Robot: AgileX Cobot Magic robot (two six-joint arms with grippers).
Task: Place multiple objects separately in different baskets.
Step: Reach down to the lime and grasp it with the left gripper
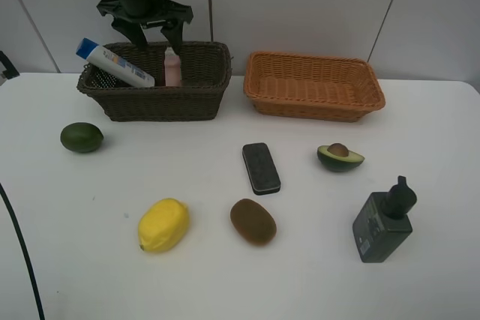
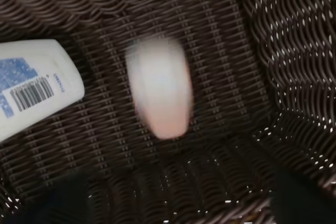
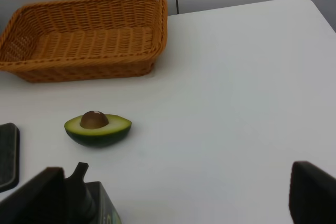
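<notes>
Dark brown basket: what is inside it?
A blue-capped white bottle leaning over the left end, and a small pink bottle beside it. The basket hides their bases behind its front wall in the high view.

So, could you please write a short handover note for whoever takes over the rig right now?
Left claw: open, above the dark basket. Right claw: open, holding nothing.
Done: white bottle and pink bottle in the dark basket.
To do: black block, pump bottle, green fruit, lemon, kiwi and avocado half are on the table; orange basket holds nothing.
</notes>
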